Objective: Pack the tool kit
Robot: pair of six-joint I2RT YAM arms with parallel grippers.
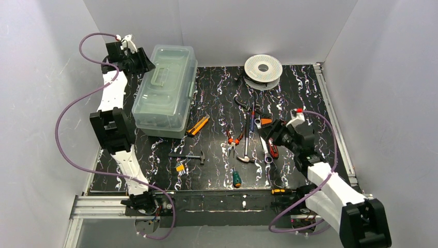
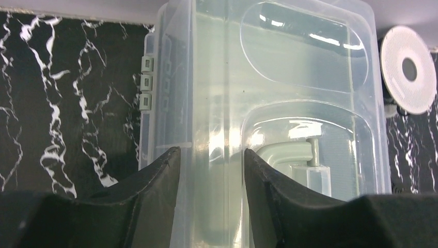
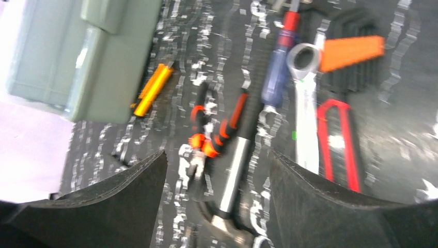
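the tool kit (image 1: 165,90) sits shut at ten o'clock on the desk (image 1: 217,170), its tools (image 1: 253,134) loose toward four o'clock. the left jaws stand half closed astride a ridge of the clear lid (image 2: 289,77); whether they truly pinch it is hard to tell. a lopsided pull there could drag the box instead of opening it. the right jaws, wide and empty, hover over the wrench (image 3: 235,170) and orange-handled tool, which lie crowded enough to snag both.

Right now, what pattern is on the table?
The table is black with white marble-like streaks; the top external view shows it best.
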